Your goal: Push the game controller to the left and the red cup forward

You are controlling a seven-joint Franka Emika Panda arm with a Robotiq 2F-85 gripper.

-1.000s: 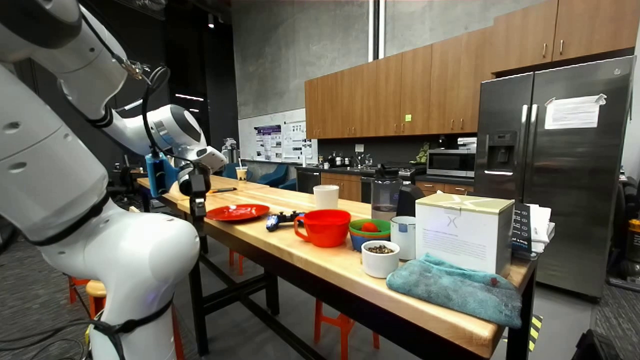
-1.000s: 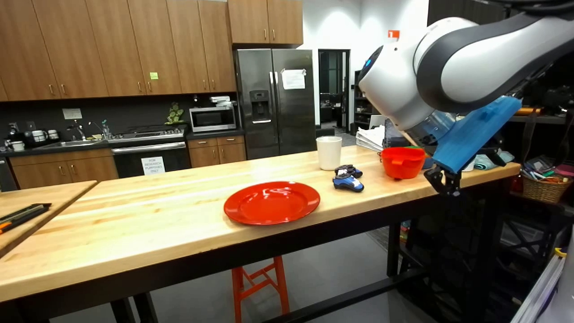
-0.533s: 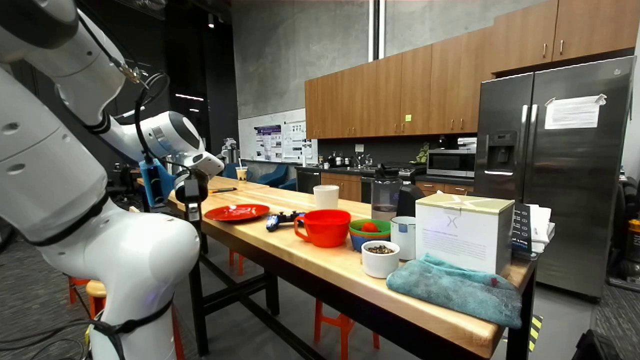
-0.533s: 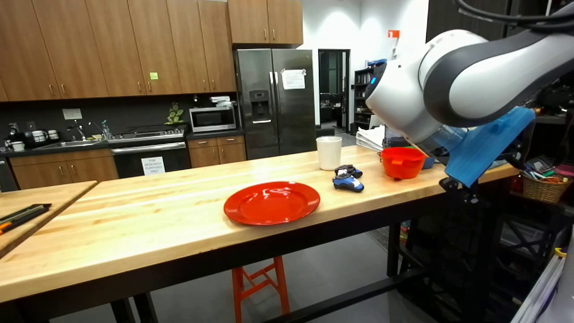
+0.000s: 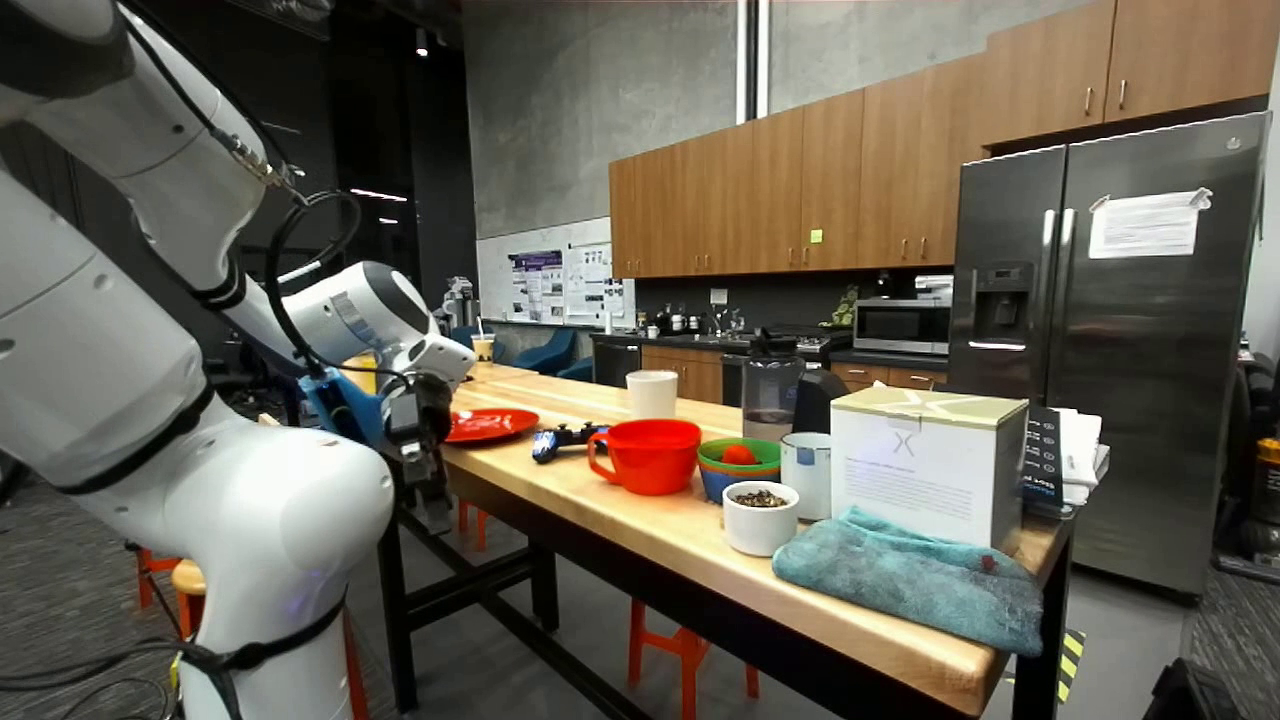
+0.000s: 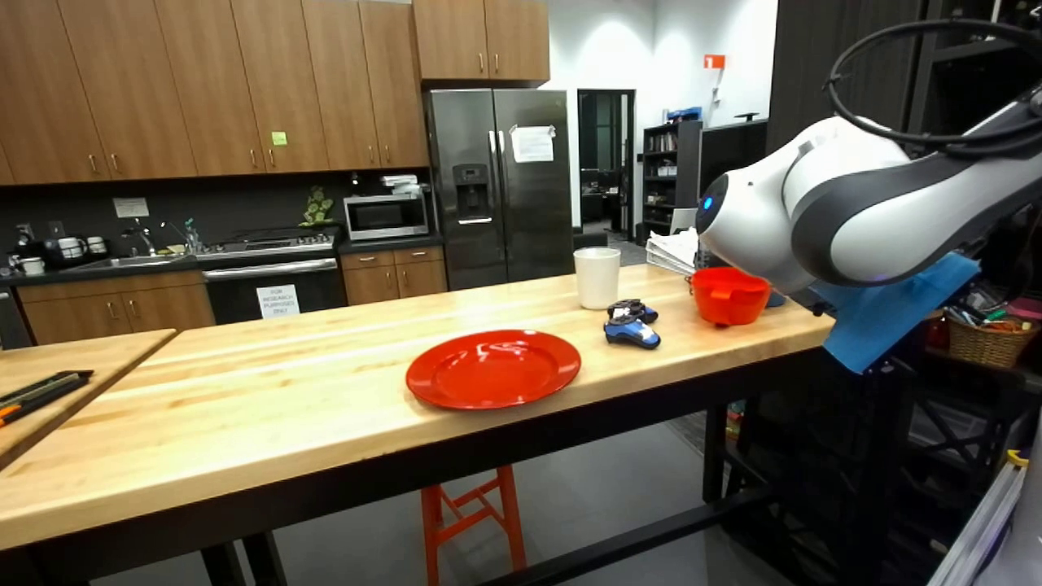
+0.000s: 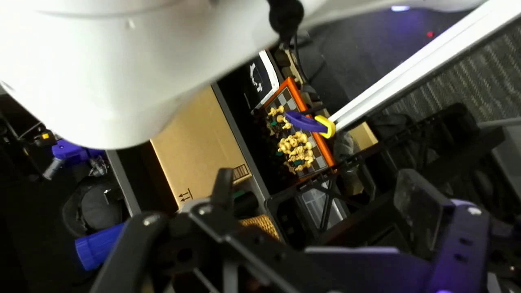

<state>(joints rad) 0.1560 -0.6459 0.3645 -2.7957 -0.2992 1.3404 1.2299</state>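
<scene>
The red cup [image 5: 655, 458] with a handle stands upright on the wooden table; it also shows in an exterior view [image 6: 731, 297]. The blue and black game controller [image 5: 563, 441] lies beside it, partly behind the cup's handle, and shows in full in an exterior view [image 6: 632, 332]. My gripper [image 5: 435, 500] hangs just off the table's near long edge, by the red plate, apart from cup and controller. In the wrist view my gripper [image 7: 321, 199] is open and empty, its two fingers wide apart. Neither cup nor controller shows in the wrist view.
A red plate [image 6: 494, 368] lies near the table edge. A white cup [image 6: 597, 278] stands behind the controller. Stacked bowls [image 5: 738, 462], a small white bowl [image 5: 760, 520], a box [image 5: 925, 465] and a teal towel [image 5: 905, 580] crowd the table end. A chessboard [image 7: 321, 156] shows below.
My gripper has moved lower and, in an exterior view, to the right, back from the table edge and tilting. The cup and the controller have not moved.
</scene>
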